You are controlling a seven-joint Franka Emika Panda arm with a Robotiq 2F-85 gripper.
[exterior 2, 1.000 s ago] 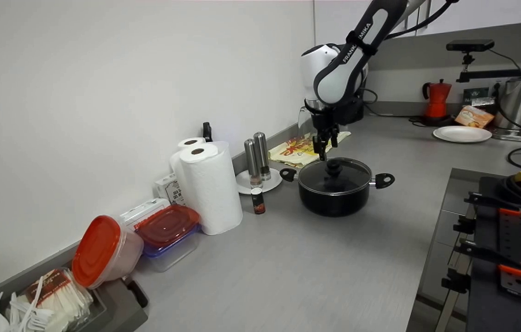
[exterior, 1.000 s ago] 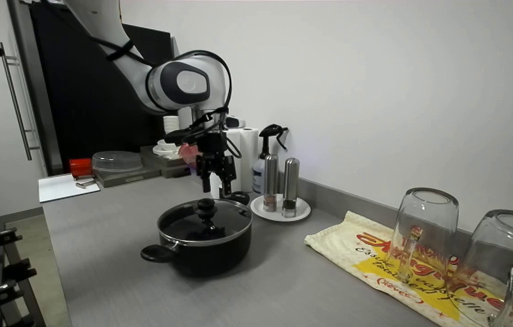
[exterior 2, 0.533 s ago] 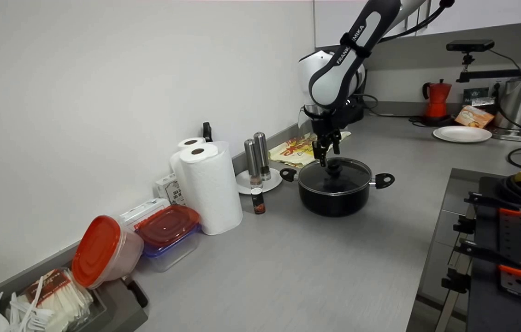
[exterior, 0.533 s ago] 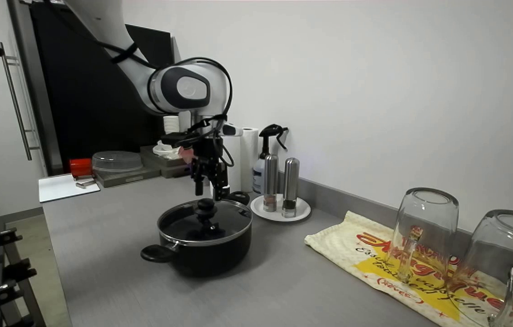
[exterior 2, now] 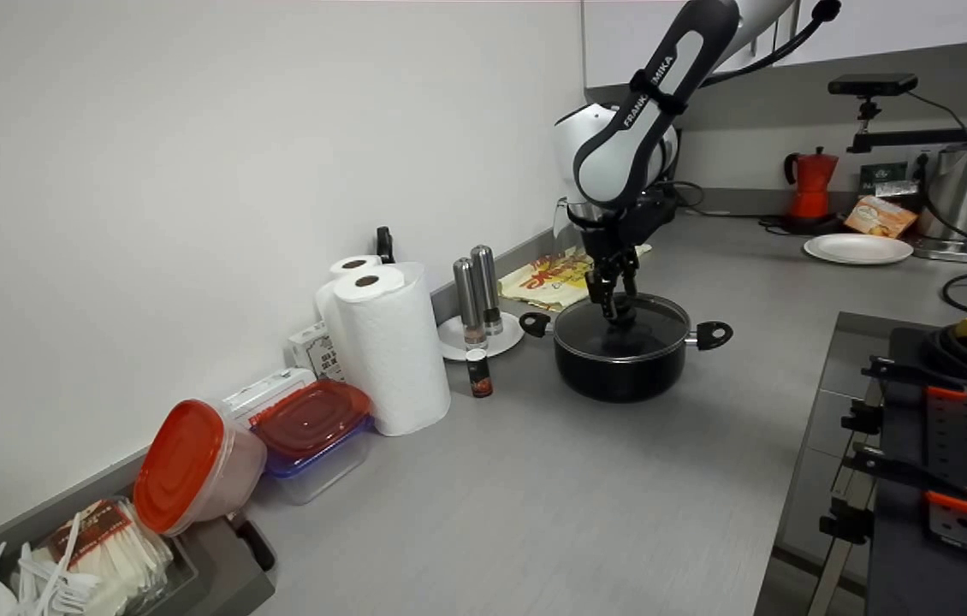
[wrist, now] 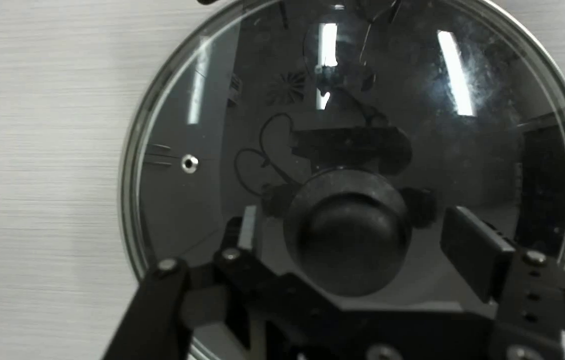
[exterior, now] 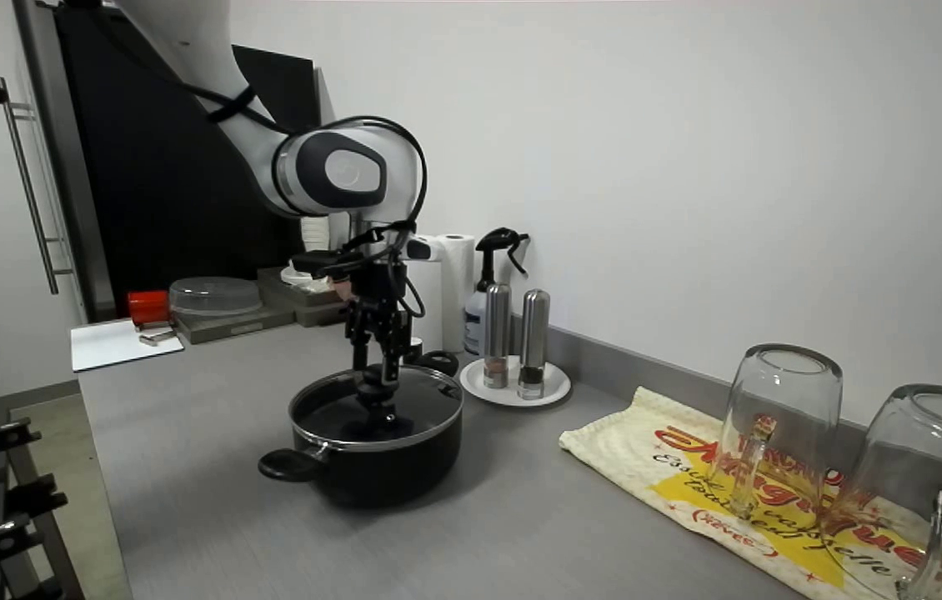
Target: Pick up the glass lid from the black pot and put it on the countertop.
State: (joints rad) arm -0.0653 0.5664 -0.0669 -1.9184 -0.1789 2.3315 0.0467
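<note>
The glass lid (exterior: 425,404) sits flat on the black pot (exterior: 388,479) in an exterior view; both the lid (exterior 2: 659,329) and the pot (exterior 2: 620,381) also show in an exterior view. In the wrist view the lid (wrist: 462,155) fills most of the picture, with its round black knob (wrist: 352,250) near the middle. My gripper (wrist: 362,235) is open, its fingers on either side of the knob with a gap at each side. In both exterior views the fingertips (exterior: 375,373) (exterior 2: 618,308) are down at knob height. The grey countertop (exterior: 204,450) (exterior 2: 552,488) lies around the pot.
Two steel mills (exterior: 498,333) stand on a white plate (exterior: 558,385) near the pot, beside a small spice jar (exterior 2: 479,372). Paper towel rolls (exterior 2: 394,351) stand by the wall. A printed cloth (exterior: 671,492) bears two upturned glasses (exterior: 779,433). Pot handles (exterior 2: 713,334) stick out.
My gripper has come down and slightly across onto the lid's knob, from above it to around it. The lid and pot have not moved.
</note>
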